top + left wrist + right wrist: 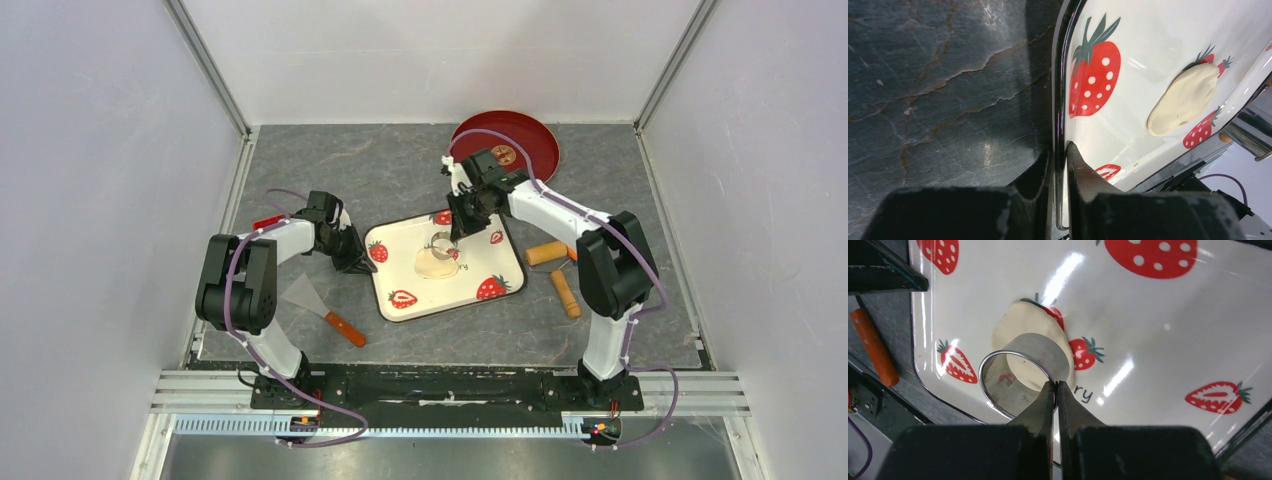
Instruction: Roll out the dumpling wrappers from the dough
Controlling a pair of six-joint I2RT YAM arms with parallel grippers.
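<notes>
Right end effector point(1056, 386) tight on shiny metal ring point(1040, 347) above pale dough point(1020, 322); left end effector point(1060, 150) tight on glossy tray point(1060, 75) rim.

The left gripper point(1060, 152) pinches the tray point(1058, 75) rim; the right gripper point(1056, 386) (jaws almost touching) clamps the ring cutter point(1020, 347), both arms reaching inward.
</notes>
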